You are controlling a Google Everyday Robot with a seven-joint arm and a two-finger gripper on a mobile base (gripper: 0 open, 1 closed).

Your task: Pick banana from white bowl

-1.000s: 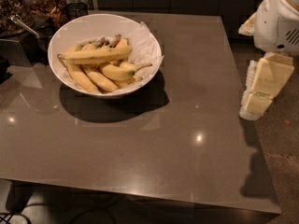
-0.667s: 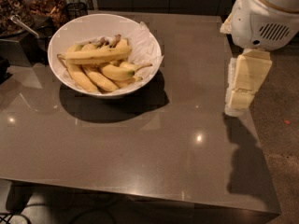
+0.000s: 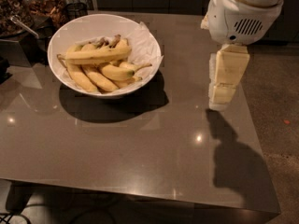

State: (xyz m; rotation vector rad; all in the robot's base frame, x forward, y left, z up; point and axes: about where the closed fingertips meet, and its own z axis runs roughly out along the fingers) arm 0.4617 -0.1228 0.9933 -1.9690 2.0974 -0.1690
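Note:
The white bowl [image 3: 65, 31] stands on the far left part of the brown table, lined with crumpled white paper. Several yellow bananas lie in it. The banana [image 3: 98, 55], the longest and nearly straight one, lies across the top of the pile, running left to right. My gripper [image 3: 218, 101] hangs down from the white arm housing [image 3: 243, 17] over the right side of the table. It is well to the right of the bowl and holds nothing that I can see. Its shadow falls on the table's front right part.
Containers of dark food [image 3: 42, 6] with a metal utensil handle [image 3: 22, 26] and a black cup [image 3: 76, 9] stand behind the bowl at the back left. The table's front edge [image 3: 140, 197] is near. Speckled floor [image 3: 275, 125] lies to the right.
My arm and gripper have moved left, from beyond the table's right edge to over the table, closer to the bowl. The bowl and bananas have not moved.

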